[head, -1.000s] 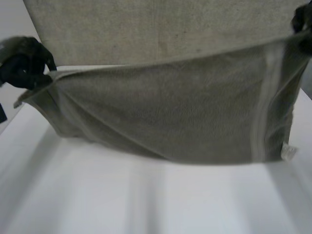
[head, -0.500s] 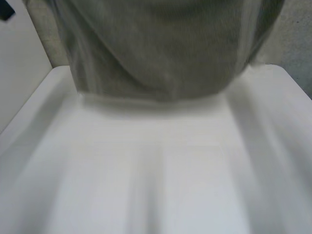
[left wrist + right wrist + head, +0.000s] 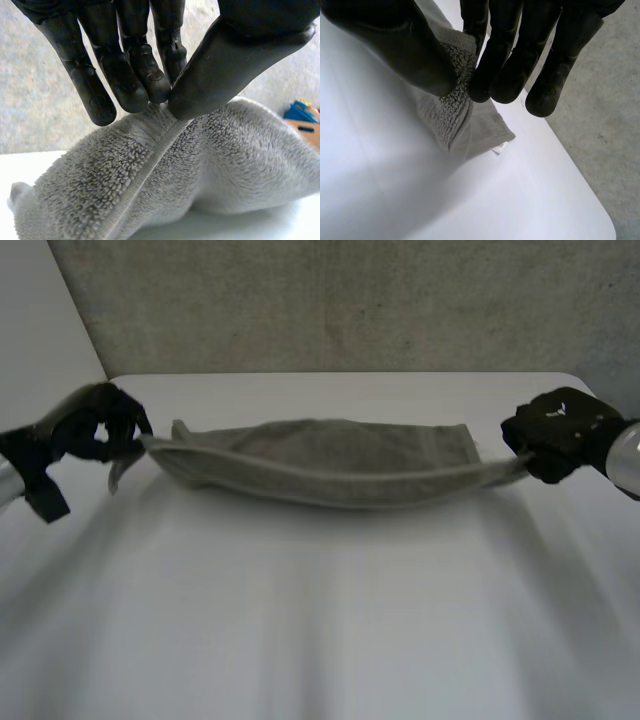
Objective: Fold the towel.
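- Towel (image 3: 320,465), grey terry, stretches as a long narrow band across the upper middle of the head view, between the two hands and over the far half of the white table (image 3: 320,620).
- Its ends are held up at the hands while its middle sags low. Whether the belly touches the table I cannot tell for sure.
- Left hand (image 3: 95,425), at the left edge of the frame, pinches one end. In its wrist view the fingers (image 3: 120,75) press the hemmed edge against the thumb (image 3: 225,75).
- Right hand (image 3: 555,435), at the right edge of the frame, grips the other end the same way, thumb and fingers closed on a bunched corner. A small white label (image 3: 501,147) peeks out by the cloth hanging from that corner.
- One open layer seems to show, a near edge and a far edge running side by side, so I judge that no fold is in yet.
- What is left, as I judge it, is to lay the band flat on the table, let go and smooth it. After that, one end goes onto the other for a first fold.
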